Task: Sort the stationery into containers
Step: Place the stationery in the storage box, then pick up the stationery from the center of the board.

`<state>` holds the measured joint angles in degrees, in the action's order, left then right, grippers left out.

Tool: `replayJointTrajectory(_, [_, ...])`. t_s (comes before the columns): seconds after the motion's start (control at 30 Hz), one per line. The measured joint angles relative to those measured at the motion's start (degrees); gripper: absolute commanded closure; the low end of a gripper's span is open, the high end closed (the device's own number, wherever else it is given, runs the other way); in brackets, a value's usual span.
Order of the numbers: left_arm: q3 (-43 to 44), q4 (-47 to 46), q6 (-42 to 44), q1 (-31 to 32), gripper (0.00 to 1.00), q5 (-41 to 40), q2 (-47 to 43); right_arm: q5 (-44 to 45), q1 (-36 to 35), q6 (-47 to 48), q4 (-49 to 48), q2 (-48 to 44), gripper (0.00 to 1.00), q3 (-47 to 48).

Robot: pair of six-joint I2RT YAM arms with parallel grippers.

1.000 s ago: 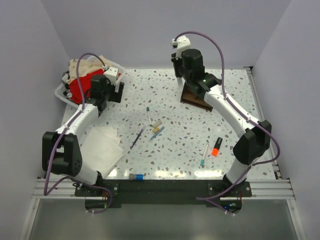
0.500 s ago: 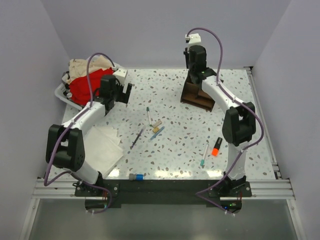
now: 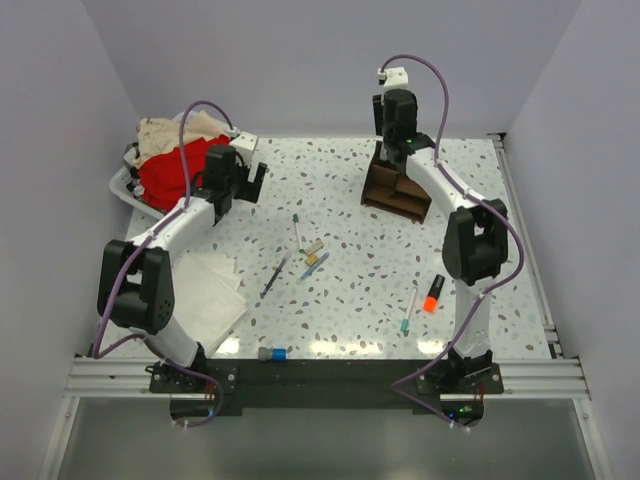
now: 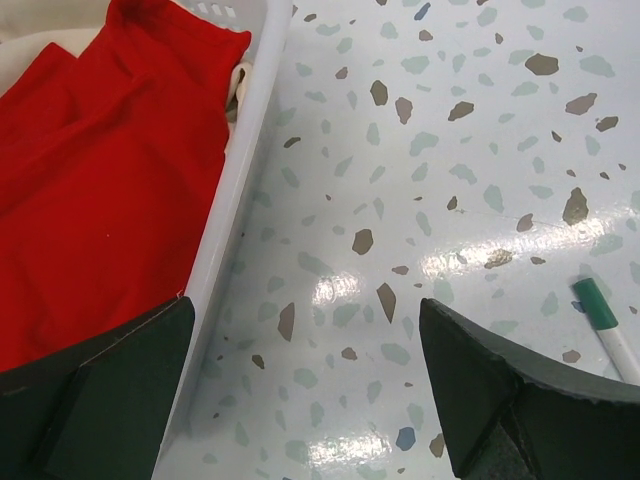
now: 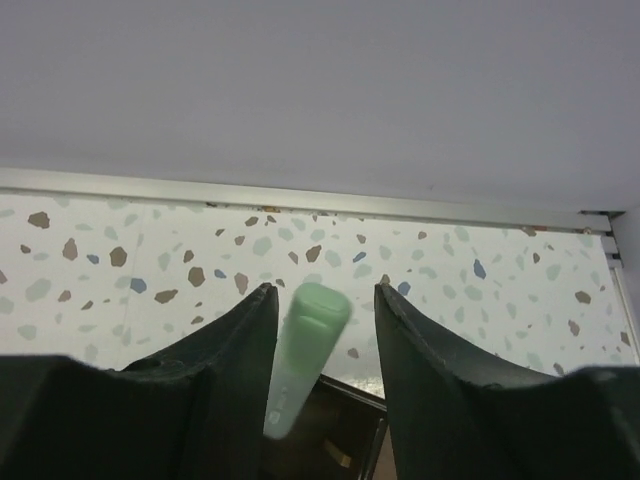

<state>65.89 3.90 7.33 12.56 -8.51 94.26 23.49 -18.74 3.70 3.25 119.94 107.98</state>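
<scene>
My right gripper hangs at the far side of the bench, directly over the small dark brown wooden desk organizer, because that is where the stationery belongs. The slim pale green pen stands nearly upright between my fingers, pointing down into the dark compartment below. The fingers are parted, with a gap on either side of the pen, so I judge it loose rather than pinched. It shows blurred, with a rounded cap and a smooth plastic barrel, light enough to slide straight in. My left gripper is spread wide and holds nothing. It hovers low over the speckled bench just beside the white plastic basket with its red cloth, near a white pen with a green cap that I judge a likely next pick. Well apart from the organizer, the short orange highlighter, the thin black pen, the tan erasers and the grey-blue stub lie flat and unsorted
</scene>
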Motion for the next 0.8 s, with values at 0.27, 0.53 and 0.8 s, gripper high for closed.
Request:
replayJointTrajectory(0.27, [0.0, 0.0, 0.4, 0.0, 0.00, -0.7, 0.1, 0.2, 0.0, -0.1, 3.5, -3.4, 0.26, -4.0])
replayJointTrajectory(0.53, [-2.1, -0.7, 1.1, 0.0, 0.00, 0.6, -3.5, -13.1, 0.3, 6.0, 14.0, -22.4, 0.10, -15.3])
replayJointTrajectory(0.8, [-4.5, 0.6, 2.9, 1.4, 0.00, 3.9, -6.0, -34.2, 0.0, 33.8, 38.7, -32.9, 0.12, -24.6])
